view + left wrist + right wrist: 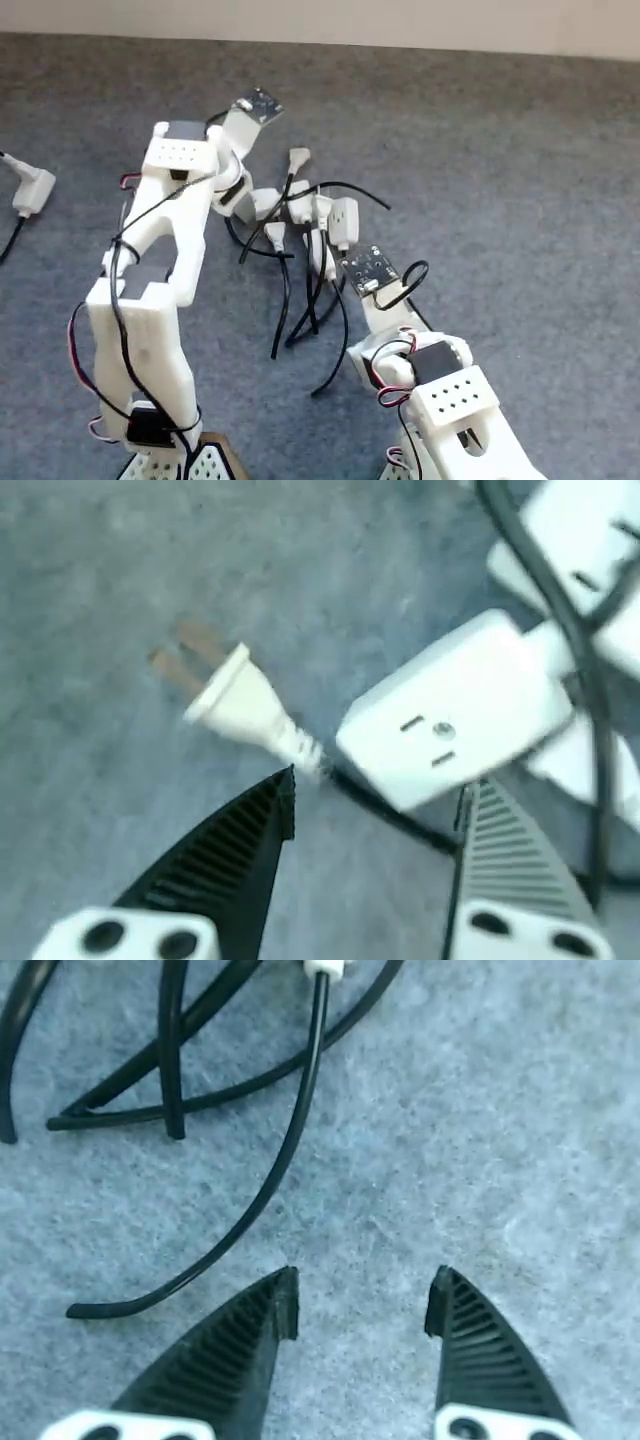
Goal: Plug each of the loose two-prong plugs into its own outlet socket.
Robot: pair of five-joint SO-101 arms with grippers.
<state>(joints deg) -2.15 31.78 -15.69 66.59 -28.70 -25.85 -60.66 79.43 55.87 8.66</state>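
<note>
My left gripper (380,785) is open, its black fingertips (285,790) just short of a white outlet socket (455,720) and the black cable running under it. Beside that socket a loose white two-prong plug (235,695) lies on the carpet, its brass prongs (185,655) pointing away from the socket. In the high view, plugs and sockets sit in a cluster (310,215) with tangled black cords between the two arms. My right gripper (362,1285) is open above bare carpet, with a black cord end (200,1270) close to one fingertip.
A white outlet socket with a plug (30,190) in it lies apart at the far left of the grey carpet (520,180). One more plug (298,158) sits at the back of the cluster. Loose black cords (300,300) trail toward the arms' bases.
</note>
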